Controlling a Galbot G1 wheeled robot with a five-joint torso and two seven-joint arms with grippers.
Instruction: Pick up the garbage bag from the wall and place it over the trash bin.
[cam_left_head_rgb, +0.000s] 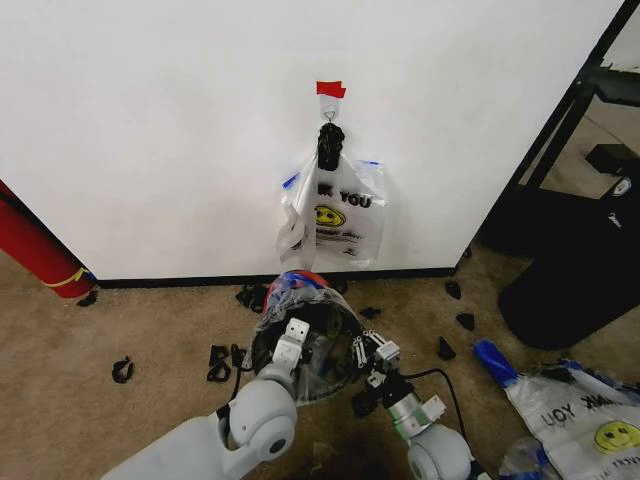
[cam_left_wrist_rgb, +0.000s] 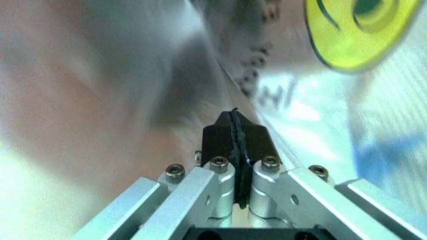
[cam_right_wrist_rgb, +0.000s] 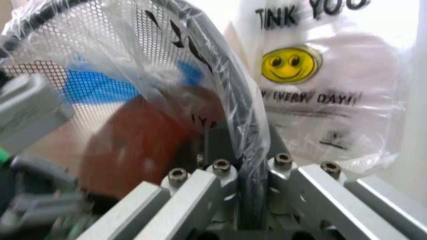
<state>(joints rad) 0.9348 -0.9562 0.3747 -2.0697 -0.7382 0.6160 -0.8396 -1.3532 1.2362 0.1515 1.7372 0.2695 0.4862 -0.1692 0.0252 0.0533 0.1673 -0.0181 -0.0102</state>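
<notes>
— Where is the garbage bag (cam_left_head_rgb: 318, 352) relative to the tools?
— Draped over the trash bin (cam_left_head_rgb: 300, 340), which is tipped on its side on the carpet just below the wall (cam_left_head_rgb: 150, 120), mouth toward the robot. The left tool (cam_left_head_rgb: 290, 345) is inside the bin's mouth, the right tool (cam_left_head_rgb: 368, 362) at its right rim.
— What are they holding?
— In the right wrist view the right tool (cam_right_wrist_rgb: 250, 172) is closed on the mesh rim of the bin (cam_right_wrist_rgb: 200, 55), with the clear plastic (cam_right_wrist_rgb: 167, 85) and its blue strip wrapped over that rim. In the left wrist view the left tool (cam_left_wrist_rgb: 236, 145) has its black pads pressed together; whether film lies between them I cannot tell.
— Anything else?
— White smiley-face bags (cam_left_head_rgb: 335, 215) hang from the hook (cam_left_head_rgb: 329, 128) under red tape (cam_left_head_rgb: 330, 89); the right wrist view reads their print just beyond the bin.
</notes>
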